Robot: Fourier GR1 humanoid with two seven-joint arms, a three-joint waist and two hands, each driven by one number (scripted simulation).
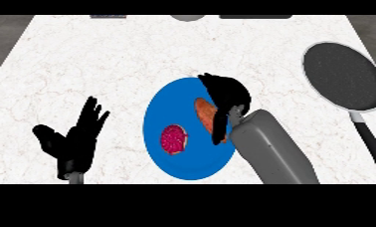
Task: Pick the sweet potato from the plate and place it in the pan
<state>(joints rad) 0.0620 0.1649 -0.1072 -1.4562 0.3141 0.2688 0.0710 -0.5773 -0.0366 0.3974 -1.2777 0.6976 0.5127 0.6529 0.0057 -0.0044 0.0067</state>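
An orange sweet potato (205,111) lies on the blue plate (165,159) near its right side. My right hand (229,96) is over it, fingers curled down around its right edge and hiding part of it. The grey pan (341,74) with a dark inside sits at the far right, its black handle (366,139) running toward the lower edge. My left hand (75,139) rests open at the lower left, fingers up, away from the plate.
A round dark red fruit half (174,139) lies on the plate's left part. Dark items (255,16) and a grey round thing (188,17) line the white marble counter's far edge.
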